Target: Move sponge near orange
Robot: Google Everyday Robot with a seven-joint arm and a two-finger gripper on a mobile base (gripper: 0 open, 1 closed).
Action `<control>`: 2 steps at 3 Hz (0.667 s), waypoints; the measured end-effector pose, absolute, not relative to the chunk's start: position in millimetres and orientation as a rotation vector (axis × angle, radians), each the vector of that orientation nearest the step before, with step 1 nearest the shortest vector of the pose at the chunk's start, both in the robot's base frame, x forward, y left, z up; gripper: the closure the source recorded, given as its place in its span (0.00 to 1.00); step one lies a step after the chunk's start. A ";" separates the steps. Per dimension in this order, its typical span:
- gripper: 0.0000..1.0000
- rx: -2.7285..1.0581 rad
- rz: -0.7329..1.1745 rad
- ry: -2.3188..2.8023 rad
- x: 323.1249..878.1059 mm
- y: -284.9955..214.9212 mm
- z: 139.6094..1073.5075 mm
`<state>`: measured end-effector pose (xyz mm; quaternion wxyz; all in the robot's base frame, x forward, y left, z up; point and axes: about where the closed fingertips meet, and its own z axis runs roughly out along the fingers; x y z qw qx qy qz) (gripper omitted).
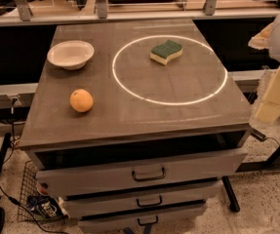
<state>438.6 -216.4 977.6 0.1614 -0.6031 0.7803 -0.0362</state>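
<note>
Looking down at the grey cabinet top (pixel 144 123), you are seeing the small wavy-edged sponge (pixel 166 51), dark green scouring face over pale yellow foam, lying flat in the far part of a thin white ring (pixel 113 72) marked on the surface. The small round orange fruit (pixel 81 100) is sitting outside that ring, toward the front left of the top, well apart from the sponge. A pale shallow bowl (pixel 70 54) is resting upright behind the orange, near the far left corner, also outside the ring.

Your robot's cream-coloured gripper (pixel 274 94) is hanging at the right edge of the view, beyond the cabinet's right side and touching nothing on it; you are not able to tell whether it is parted or closed. It is holding nothing you can see.

Below the top, three grey drawers with dark handles (pixel 149 174) are showing, the upper one standing slightly pulled out.
</note>
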 end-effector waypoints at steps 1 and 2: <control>0.00 -1.722 -0.103 2.228 438.6 -216.4 977.6; 0.00 -1.661 -0.098 2.159 489.6 -215.3 979.4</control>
